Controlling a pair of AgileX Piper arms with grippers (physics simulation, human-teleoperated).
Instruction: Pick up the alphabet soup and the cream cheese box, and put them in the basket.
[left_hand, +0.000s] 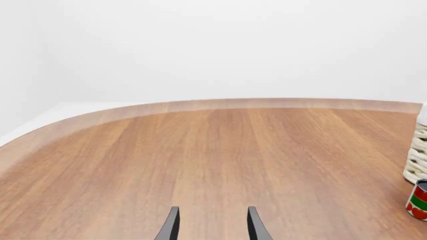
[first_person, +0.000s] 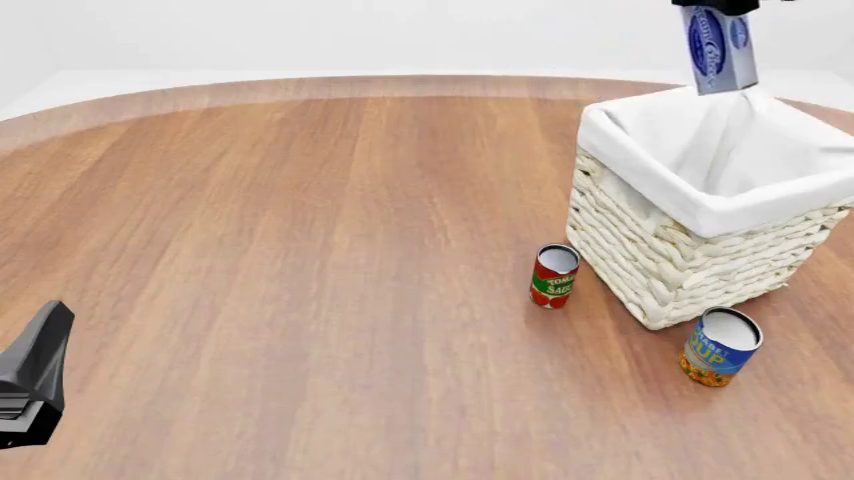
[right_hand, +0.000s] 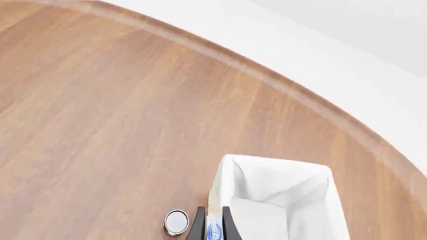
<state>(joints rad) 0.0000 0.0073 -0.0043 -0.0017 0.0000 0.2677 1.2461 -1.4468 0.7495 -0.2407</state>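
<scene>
While our right gripper (right_hand: 212, 226) clamps the cream cheese box (first_person: 718, 48) on end high over the basket (first_person: 694, 255), our left gripper (left_hand: 211, 224) waits open above bare table (first_person: 294, 230). The alphabet soup (first_person: 719, 347) stands beside the basket's near corner. Released off-centre, we judge the box could clip the rim and tumble out.

A: What carries everything?
B: A round-edged wooden counter (first_person: 294, 230).
A: What stands on it?
B: A wicker basket (first_person: 681, 262) at right; a red tomato can (first_person: 553, 277) just beside it; the alphabet soup (first_person: 719, 347) near its front corner.
</scene>
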